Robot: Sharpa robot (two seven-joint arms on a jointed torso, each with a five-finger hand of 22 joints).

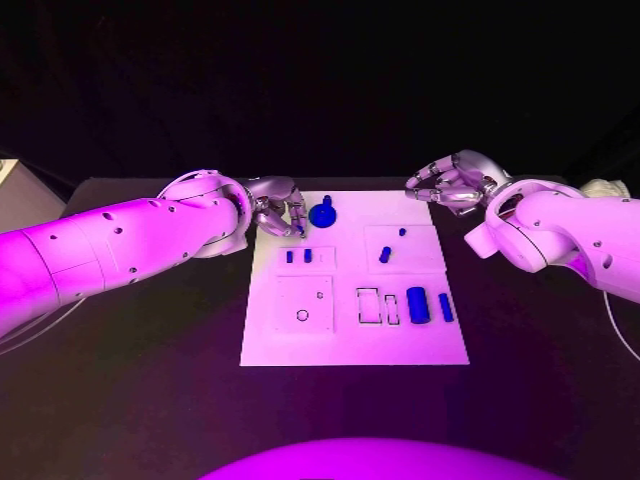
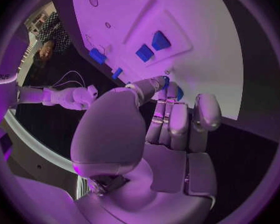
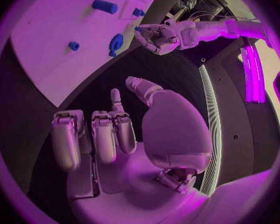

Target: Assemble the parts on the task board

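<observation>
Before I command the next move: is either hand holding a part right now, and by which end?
The right hand holds nothing. The left hand reaches a blue part with its fingertips; whether it grips cannot be told.

Task board (image 1: 352,345) lying mid-table; left hand (image 1: 278,215) hovering at its far-left corner beside a part (image 1: 323,214); right hand (image 1: 457,182) hanging past its far-right corner.

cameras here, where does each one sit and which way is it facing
Head view: sits on the robot's head, looks down at the task board on the black table; both white arms and the left hand and right hand show.
Left wrist view: sits behind the left hand, facing the board; its palm and fingers show.
Right wrist view: sits behind the right hand, facing the board's edge and the left hand.
Shared: all three show the board with blue parts.
</observation>
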